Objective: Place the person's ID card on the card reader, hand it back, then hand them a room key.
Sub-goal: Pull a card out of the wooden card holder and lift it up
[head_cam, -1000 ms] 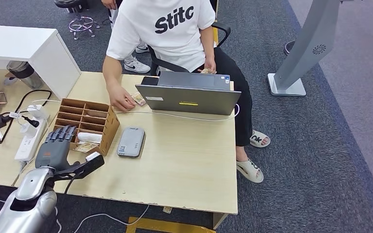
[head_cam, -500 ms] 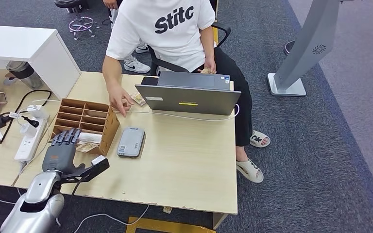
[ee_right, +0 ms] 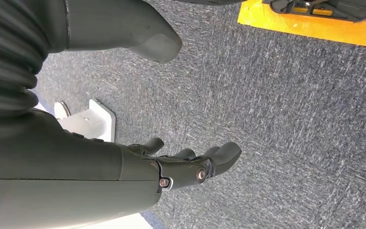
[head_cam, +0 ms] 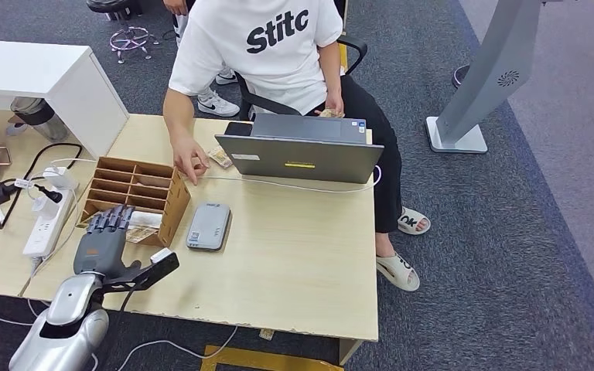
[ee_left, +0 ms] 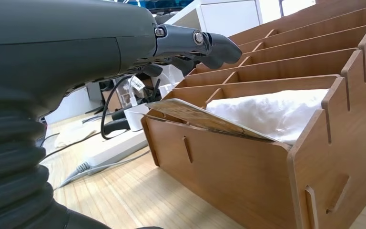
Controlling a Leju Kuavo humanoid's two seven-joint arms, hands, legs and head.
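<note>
- Two hands, neither held anything: left hand sat lower left of the head view, fingers spread flat over the front edge of the wooden organizer; right hand hung slack over carpet, fingers loosely apart.
- Left hand's placement reads as a reach into the nearest compartment, where a tan card lay tilted on the front wall (probably the room key, can't confirm).
- Card reader lay flat just right of the organizer, nothing on it.
- Person's hand rested on the table left of the laptop, beside a small card, likely the ID.
- Left wrist view showed the card's tilt and white wadding behind it; head view gave the layout.
</note>
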